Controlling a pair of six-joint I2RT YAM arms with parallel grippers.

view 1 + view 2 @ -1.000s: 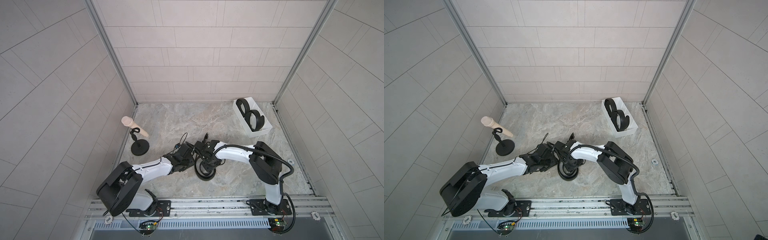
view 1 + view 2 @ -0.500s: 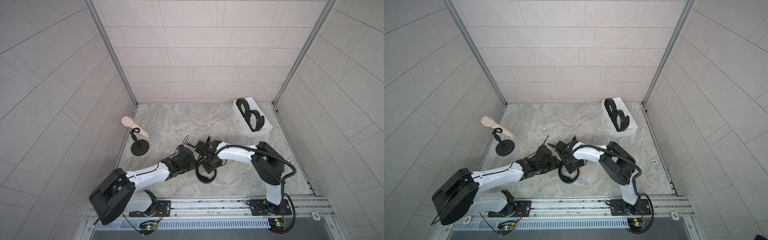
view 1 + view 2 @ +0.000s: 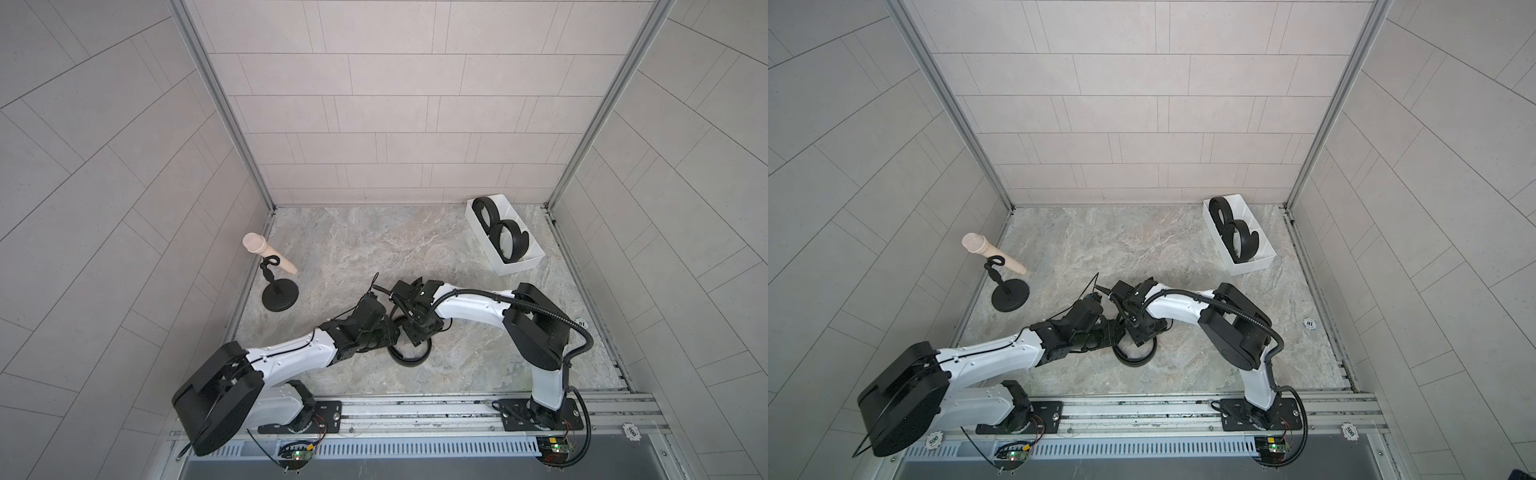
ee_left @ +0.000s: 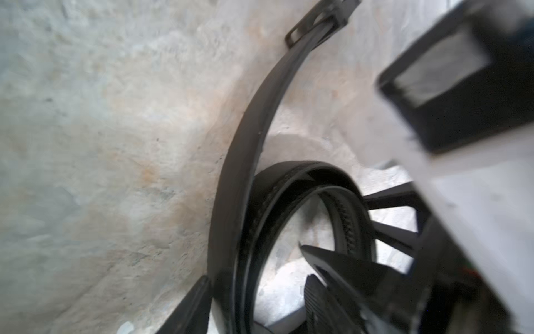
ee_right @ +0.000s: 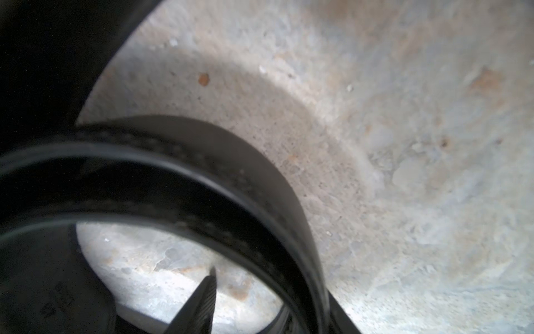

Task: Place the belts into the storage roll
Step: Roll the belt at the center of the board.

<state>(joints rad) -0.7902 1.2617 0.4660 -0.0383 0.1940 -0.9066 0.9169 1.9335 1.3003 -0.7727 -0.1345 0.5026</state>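
Left wrist view: left tool (image 4: 257, 289) astride one belt (image 4: 239, 173)

It stands spread, the belt's wall between its fingers (image 4: 320, 300). Right tool (image 3: 417, 336) shows one finger (image 5: 199, 303) inside the belt's ring; its state I cannot tell. Three belts: this one on the bench (image 3: 374, 249) between both tools, two coiled belts (image 3: 493, 216), (image 3: 518, 245) in the single tray (image 3: 519, 270), far right corner. Bare bench between; one stand (image 3: 280, 296) near the left edge.

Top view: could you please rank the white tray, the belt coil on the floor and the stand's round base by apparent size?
1. The white tray is clearly largest.
2. The belt coil on the floor and the stand's round base look about alike. The coil is partly covered, so I won't rank them.
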